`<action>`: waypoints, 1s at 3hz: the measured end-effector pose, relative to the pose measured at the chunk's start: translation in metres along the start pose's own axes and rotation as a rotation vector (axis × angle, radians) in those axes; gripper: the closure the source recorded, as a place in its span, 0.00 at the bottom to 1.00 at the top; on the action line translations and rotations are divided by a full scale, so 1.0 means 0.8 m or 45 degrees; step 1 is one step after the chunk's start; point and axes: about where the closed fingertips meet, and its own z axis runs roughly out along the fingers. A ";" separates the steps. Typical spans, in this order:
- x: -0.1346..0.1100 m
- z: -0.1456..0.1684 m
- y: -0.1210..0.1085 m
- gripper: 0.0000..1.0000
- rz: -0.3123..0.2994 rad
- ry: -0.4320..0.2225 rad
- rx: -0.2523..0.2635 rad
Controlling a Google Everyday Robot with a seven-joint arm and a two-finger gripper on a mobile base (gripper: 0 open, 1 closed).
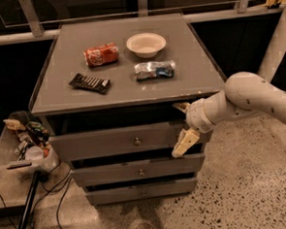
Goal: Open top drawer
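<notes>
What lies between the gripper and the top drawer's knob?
Nothing: the camera view shows only the top drawer's bare grey front between the gripper at its right end and the knob.

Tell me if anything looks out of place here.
The red soda can lies on its side on the cabinet top. Otherwise nothing stands out; the claw is at the right end of the top drawer.

The gripper [178,130] hangs at the right end of the top drawer [106,144], fingers [186,143] spread wide, one above its front, one lower, possibly touching it. The knob [137,141] stands apart.
</notes>
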 end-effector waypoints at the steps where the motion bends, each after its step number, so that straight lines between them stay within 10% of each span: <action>1: 0.020 0.035 0.005 0.00 0.021 0.005 -0.070; 3: 0.044 0.054 0.002 0.00 0.059 0.027 -0.075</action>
